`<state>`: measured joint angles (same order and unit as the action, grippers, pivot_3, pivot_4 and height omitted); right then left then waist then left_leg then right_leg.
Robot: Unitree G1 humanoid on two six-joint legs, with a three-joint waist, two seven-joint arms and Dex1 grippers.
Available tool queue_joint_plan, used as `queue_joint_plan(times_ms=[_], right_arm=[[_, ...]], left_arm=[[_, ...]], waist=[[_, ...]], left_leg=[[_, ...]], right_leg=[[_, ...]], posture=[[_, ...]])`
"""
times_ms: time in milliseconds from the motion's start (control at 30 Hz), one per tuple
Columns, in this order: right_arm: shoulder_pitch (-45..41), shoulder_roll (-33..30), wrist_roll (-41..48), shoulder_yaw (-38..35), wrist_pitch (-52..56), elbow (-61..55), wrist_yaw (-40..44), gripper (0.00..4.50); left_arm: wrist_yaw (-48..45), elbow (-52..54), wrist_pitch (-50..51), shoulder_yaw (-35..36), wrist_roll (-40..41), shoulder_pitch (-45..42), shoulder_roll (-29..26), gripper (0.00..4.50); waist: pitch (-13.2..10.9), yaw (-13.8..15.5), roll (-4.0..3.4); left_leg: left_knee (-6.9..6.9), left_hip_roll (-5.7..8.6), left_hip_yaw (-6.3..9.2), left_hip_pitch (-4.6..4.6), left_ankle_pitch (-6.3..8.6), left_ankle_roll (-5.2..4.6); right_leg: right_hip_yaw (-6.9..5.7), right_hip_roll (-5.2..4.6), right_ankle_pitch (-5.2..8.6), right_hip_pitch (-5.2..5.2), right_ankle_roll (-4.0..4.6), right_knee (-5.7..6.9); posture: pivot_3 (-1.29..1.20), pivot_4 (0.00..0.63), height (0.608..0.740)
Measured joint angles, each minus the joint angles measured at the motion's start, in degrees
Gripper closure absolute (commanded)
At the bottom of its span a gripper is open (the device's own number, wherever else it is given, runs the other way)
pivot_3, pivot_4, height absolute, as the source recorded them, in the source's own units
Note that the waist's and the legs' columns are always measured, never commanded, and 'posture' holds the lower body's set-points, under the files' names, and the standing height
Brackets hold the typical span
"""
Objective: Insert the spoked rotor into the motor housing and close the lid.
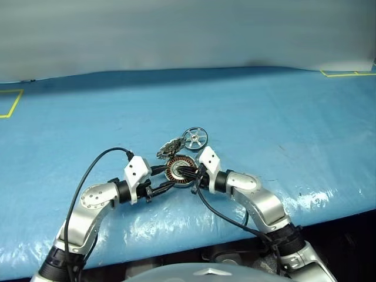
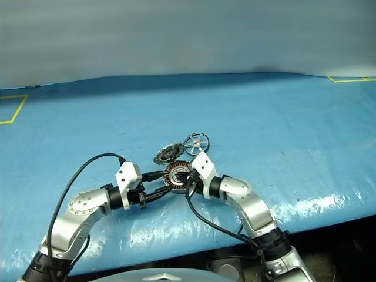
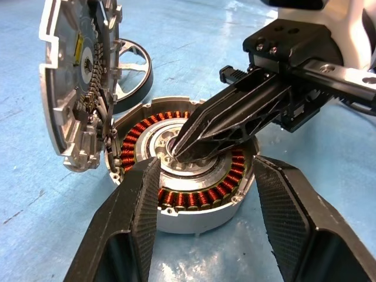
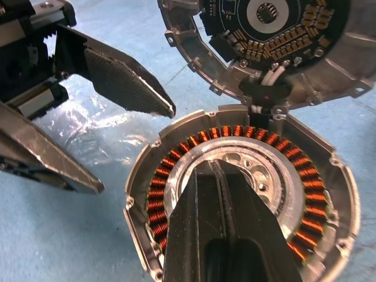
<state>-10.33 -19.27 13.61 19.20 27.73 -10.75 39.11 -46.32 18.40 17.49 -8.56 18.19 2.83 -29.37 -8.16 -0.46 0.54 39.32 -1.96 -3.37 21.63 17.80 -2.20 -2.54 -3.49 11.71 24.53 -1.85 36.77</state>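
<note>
The motor housing (image 1: 178, 161) lies on the blue table, its copper windings (image 3: 188, 200) ringing a silver centre. Its lid (image 3: 70, 88) stands open on its hinge at the far side, circuit board and inner parts facing the cup (image 4: 276, 35). The spoked rotor (image 1: 195, 138) rests on the table just beyond the lid. My right gripper (image 4: 212, 164) is shut, empty, its tips down on the housing's silver centre. My left gripper (image 3: 205, 164) is open, its fingers (image 3: 138, 223) on either side of the housing's near rim, holding nothing.
Blue plastic sheeting covers the table (image 1: 282, 129). Yellow tape marks lie at the far left (image 1: 10, 104) and far right (image 1: 346, 73). The table's front edge (image 1: 329, 214) runs close under my arms. A black cable (image 1: 88, 170) loops off each wrist.
</note>
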Motion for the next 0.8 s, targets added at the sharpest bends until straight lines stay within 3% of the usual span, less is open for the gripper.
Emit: queue_joint_plan(times_ms=[267,433,533,800], right_arm=[[-5.7,-12.0,-3.8,-5.7,4.3,-6.9,-1.2,4.48],[-13.9,-13.3,-6.8,-6.1,10.6,-5.0,-2.8,4.48],[-19.5,-14.4,-9.4,-2.8,10.2,0.5,-0.7,3.94],[-31.2,-10.9,-14.1,3.9,4.8,18.1,5.3,1.26]], left_arm=[[0.4,0.0,-1.0,-0.1,-0.3,-0.3,1.2,1.85],[0.8,-0.3,-2.0,-1.3,-1.1,-0.2,2.3,1.85],[0.9,-1.0,-2.6,-1.6,-1.7,-0.5,2.4,1.85],[1.5,-2.1,-3.5,-2.3,-2.4,-0.8,3.4,1.85]], waist=[[-0.1,-0.2,-0.02],[-0.1,-0.1,-0.01],[-0.1,-0.2,-0.01],[-0.1,-0.2,-0.05]], left_leg=[[0.16,0.19,-0.02,0.03,0.03,-0.05],[0.15,0.29,0.01,0.04,0.03,-0.05],[0.15,0.35,-0.02,0.05,0.04,-0.07],[0.15,0.33,-0.03,0.09,0.06,-0.12]], right_leg=[[0.04,0.01,0.06,0.01,0.1,0.03],[0.04,0.02,0.0,0.0,0.03,0.05],[0.05,0.0,-0.07,0.01,-0.09,0.02],[0.03,-0.01,-0.09,0.03,-0.12,0.01]], posture=[[0.0,0.15,0.74],[0.0,0.15,0.74],[0.0,0.15,0.74],[0.0,0.15,0.74]])
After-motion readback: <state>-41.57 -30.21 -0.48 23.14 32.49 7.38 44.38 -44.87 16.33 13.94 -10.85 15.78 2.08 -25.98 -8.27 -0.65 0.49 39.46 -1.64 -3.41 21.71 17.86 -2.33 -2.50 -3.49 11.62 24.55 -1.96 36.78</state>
